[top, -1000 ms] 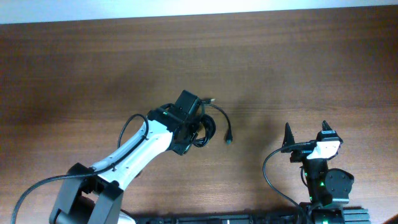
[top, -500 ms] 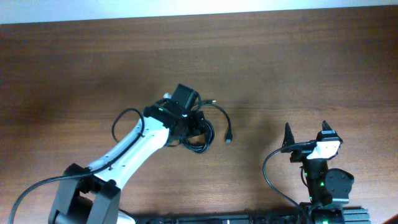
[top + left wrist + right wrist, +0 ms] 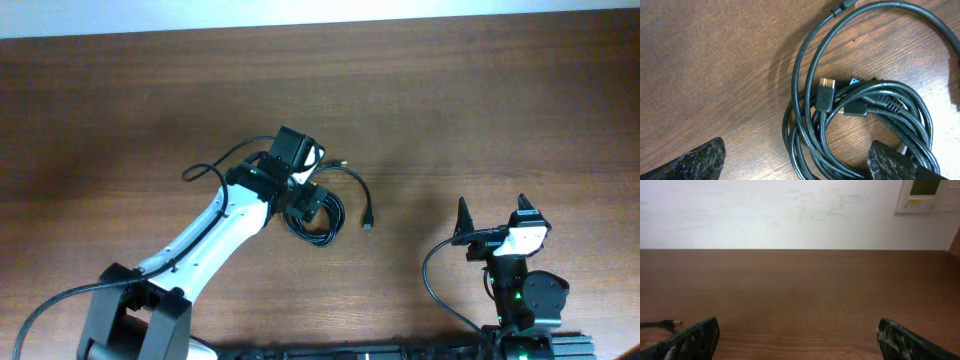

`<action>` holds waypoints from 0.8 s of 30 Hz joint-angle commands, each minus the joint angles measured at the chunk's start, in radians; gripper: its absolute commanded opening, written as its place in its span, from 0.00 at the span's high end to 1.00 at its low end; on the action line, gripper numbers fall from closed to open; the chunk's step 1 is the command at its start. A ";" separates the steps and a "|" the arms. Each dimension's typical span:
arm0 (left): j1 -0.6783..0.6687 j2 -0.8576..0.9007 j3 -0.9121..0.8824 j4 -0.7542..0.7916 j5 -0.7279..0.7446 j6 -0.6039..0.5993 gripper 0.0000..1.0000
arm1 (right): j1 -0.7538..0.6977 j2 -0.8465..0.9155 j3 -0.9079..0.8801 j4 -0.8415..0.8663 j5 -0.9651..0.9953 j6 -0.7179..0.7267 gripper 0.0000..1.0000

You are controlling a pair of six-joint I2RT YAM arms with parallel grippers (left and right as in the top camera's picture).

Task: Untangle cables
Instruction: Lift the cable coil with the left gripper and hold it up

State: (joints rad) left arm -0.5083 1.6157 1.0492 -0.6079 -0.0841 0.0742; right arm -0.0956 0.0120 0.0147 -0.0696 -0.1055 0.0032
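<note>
The cables (image 3: 322,222) lie on the wooden table as one black coiled bundle, with a loose strand curving right to a small plug (image 3: 367,225). In the left wrist view the coil (image 3: 875,107) fills the right half, and a gold-tipped plug (image 3: 824,93) and a black plug (image 3: 856,108) rest on it. My left gripper (image 3: 306,196) hangs just over the bundle's upper left edge. It is open, and part of the coil passes between its fingertips (image 3: 696,161) without being pinched. My right gripper (image 3: 492,217) stands open and empty at the lower right, far from the bundle.
The table's far edge meets a white wall (image 3: 790,210). A cable end (image 3: 671,324) shows at the left edge of the right wrist view. The left arm's own thick wire (image 3: 215,165) loops beside its forearm.
My left gripper has opened and let go of the bundle, which now rests on the table. The left wrist has shifted slightly toward the far side. The right arm has not moved.
</note>
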 commanded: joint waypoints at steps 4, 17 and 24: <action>0.003 0.042 -0.005 0.056 -0.011 0.029 0.16 | -0.005 -0.005 -0.009 0.000 -0.002 0.001 0.01; 0.003 0.234 -0.005 0.084 -0.010 0.016 0.42 | -0.005 -0.005 -0.009 0.000 -0.002 0.001 0.01; 0.003 0.255 -0.005 0.078 -0.011 -0.154 1.00 | -0.005 -0.005 -0.009 0.000 -0.002 0.001 0.01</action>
State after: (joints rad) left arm -0.5091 1.8370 1.0515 -0.5220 -0.0837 0.0200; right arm -0.0956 0.0120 0.0147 -0.0696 -0.1055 0.0040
